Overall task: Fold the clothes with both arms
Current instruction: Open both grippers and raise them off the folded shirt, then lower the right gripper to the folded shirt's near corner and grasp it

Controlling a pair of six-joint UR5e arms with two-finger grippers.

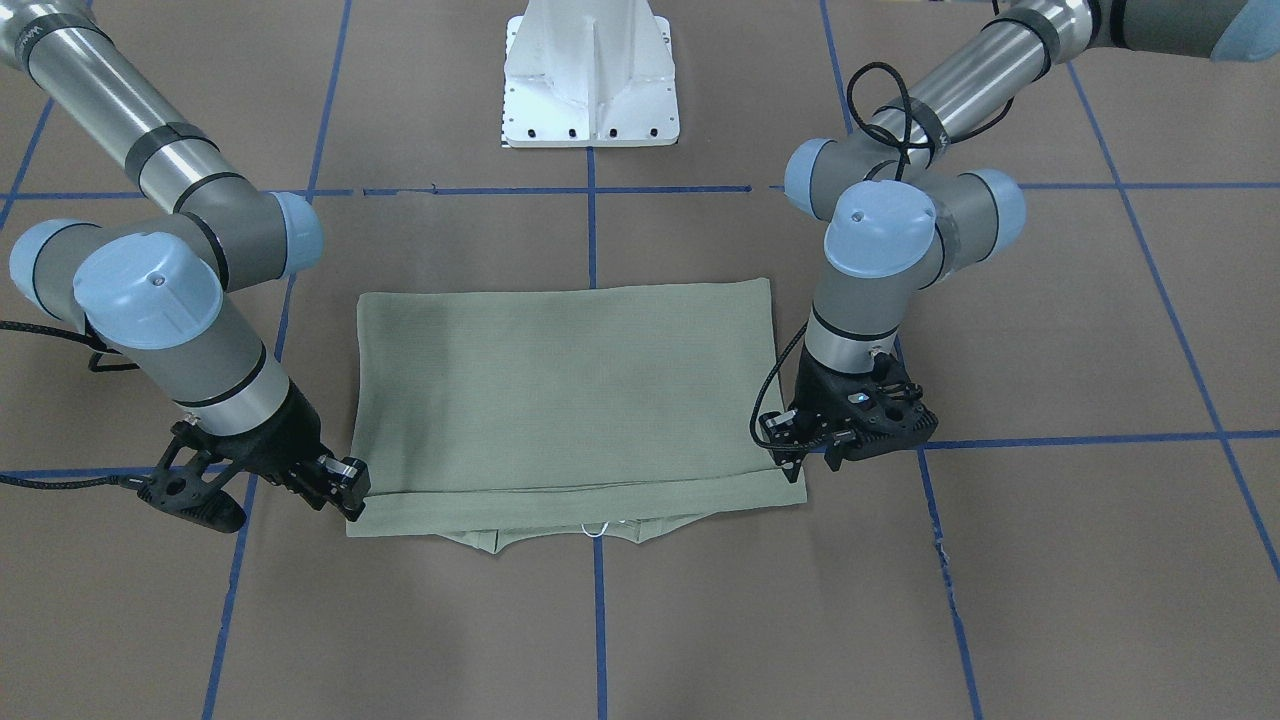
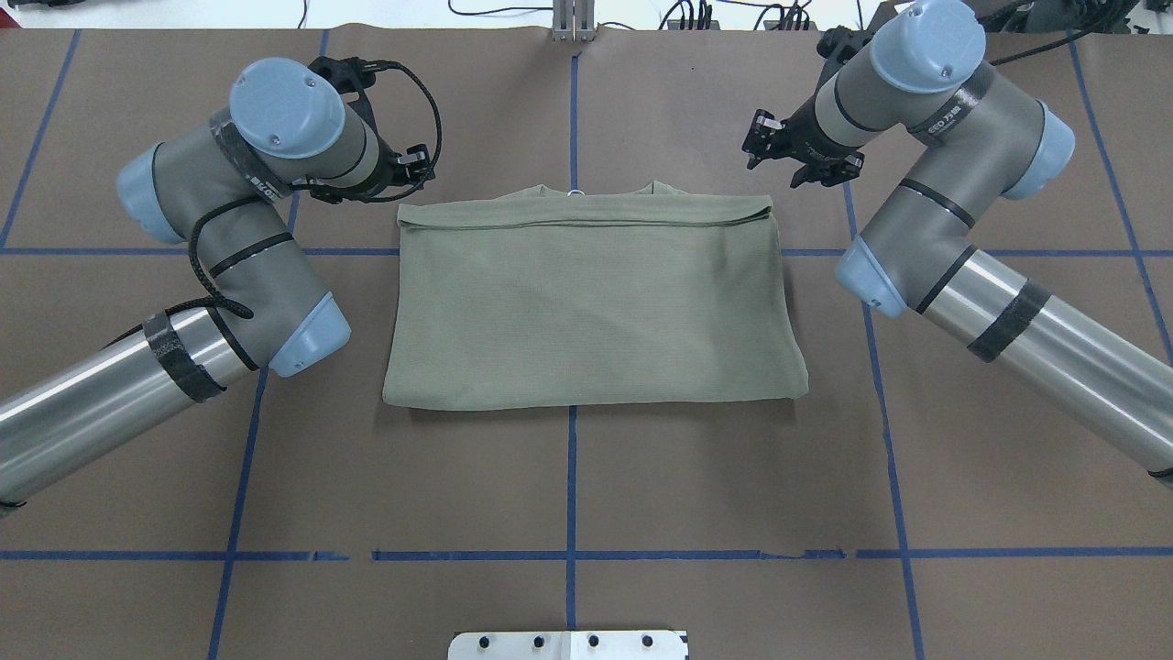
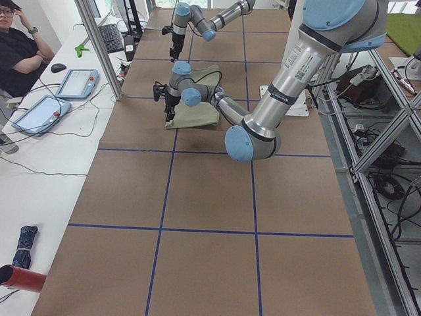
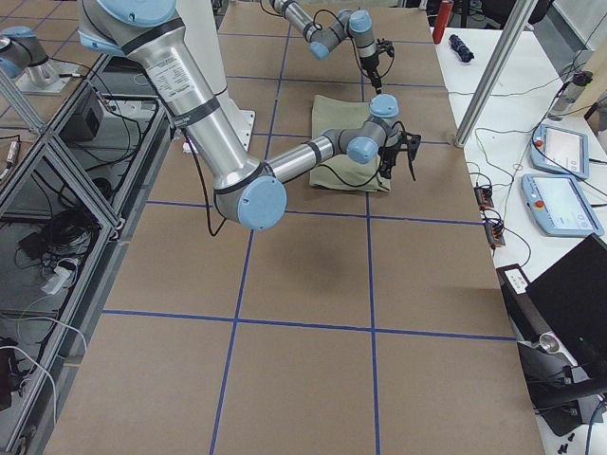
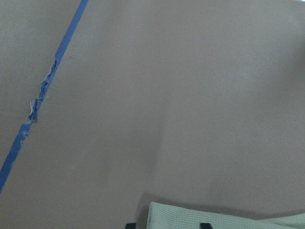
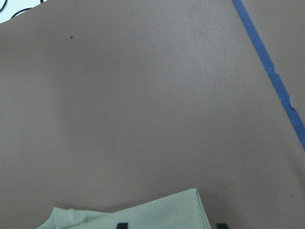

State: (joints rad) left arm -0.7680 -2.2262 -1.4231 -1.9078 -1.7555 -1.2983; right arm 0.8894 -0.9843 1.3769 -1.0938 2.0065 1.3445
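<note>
The olive-green shirt [image 1: 570,390] lies folded into a flat rectangle on the brown table [image 2: 591,293]. Its collar and white hang tag [image 1: 597,530] peek out from under the folded edge on the side away from my base. My left gripper [image 1: 795,455] is open at one corner of that edge, seen in the overhead view [image 2: 417,165]. My right gripper [image 1: 350,490] is open at the other corner [image 2: 761,147]. Each wrist view shows a shirt corner [image 5: 214,219] [image 6: 143,217] between two spread fingertips. Neither gripper holds cloth.
The white pedestal base [image 1: 590,80] stands at the table's robot side. Blue tape lines [image 2: 571,477] grid the brown surface. In the exterior left view an operator [image 3: 20,52], tablets [image 3: 75,82] and a metal post [image 3: 99,46] stand beyond the table's far edge.
</note>
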